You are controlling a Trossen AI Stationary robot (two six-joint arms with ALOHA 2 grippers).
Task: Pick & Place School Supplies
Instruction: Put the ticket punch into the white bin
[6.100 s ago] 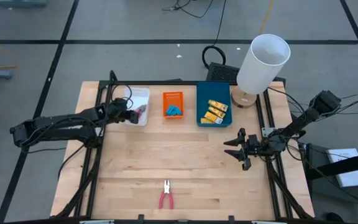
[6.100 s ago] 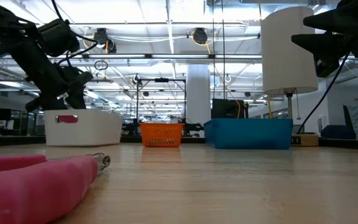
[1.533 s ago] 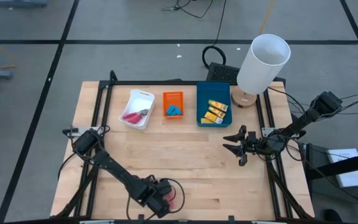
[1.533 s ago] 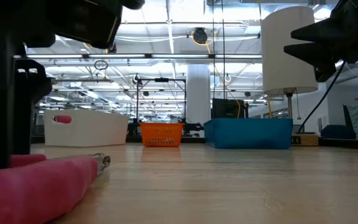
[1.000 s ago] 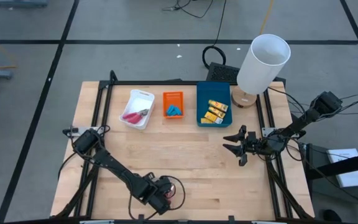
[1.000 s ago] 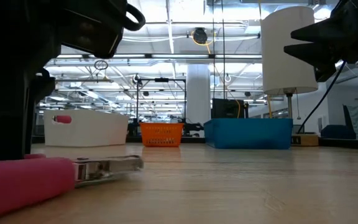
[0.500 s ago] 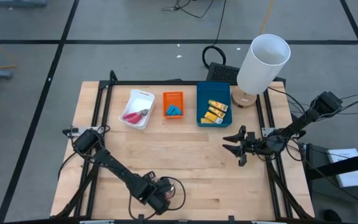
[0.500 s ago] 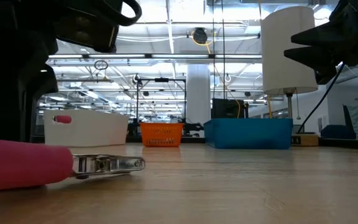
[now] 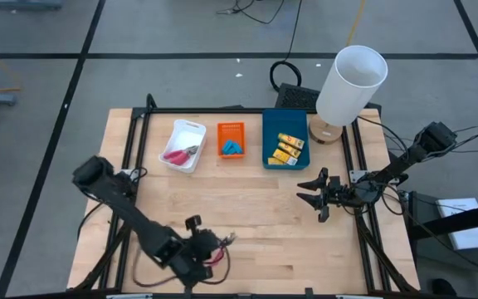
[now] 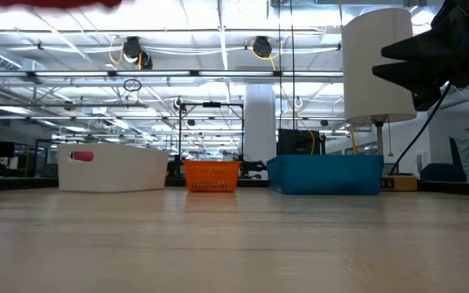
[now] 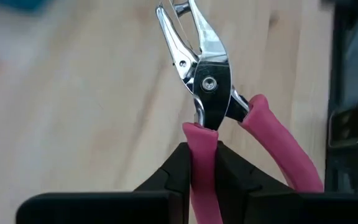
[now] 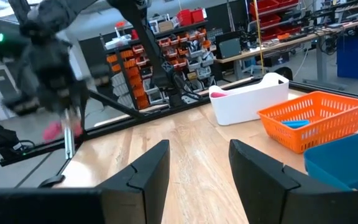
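Note:
Pink-handled pliers (image 11: pixel 207 81) hang above the table's near middle, with my left gripper (image 11: pixel 201 152) shut on them. In the high view that gripper (image 9: pixel 199 249) is over the near edge, and the pliers' metal tip (image 9: pixel 226 239) points right. The low view shows only a red blur (image 10: pixel 55 2) at its top. My right gripper (image 9: pixel 315 193) stands open at the table's right, level, with nothing between its fingers (image 12: pixel 148 171). A second pink-handled tool (image 9: pixel 177 153) lies in the white tray (image 9: pixel 191 126), light-blue pieces (image 9: pixel 233 149) in the orange basket, and yellow packets (image 9: pixel 287 149) in the blue tray. My left gripper pinches one pink handle (image 11: pixel 199 134) of the pliers between its two fingers (image 11: pixel 173 165), just behind the metal pivot. The fingers lie along that handle, slanting down from above. The other handle (image 11: pixel 278 152) sticks out free to one side. The pliers are clear of the table, metal jaws pointing away from the gripper.
The white tray, orange basket (image 9: pixel 231 129) and blue tray (image 9: pixel 274 124) stand in a row along the far edge. A tall white cylinder on a wooden base (image 9: pixel 351 83) stands at the far right corner. Bare wood (image 9: pixel 256 216) lies between the arms.
My left gripper has risen from the table near the front edge with the pliers in its hold, and its wrist has rolled. The pliers, which lay on the table a second ago, are now lifted clear and have left the bottom of the low view.

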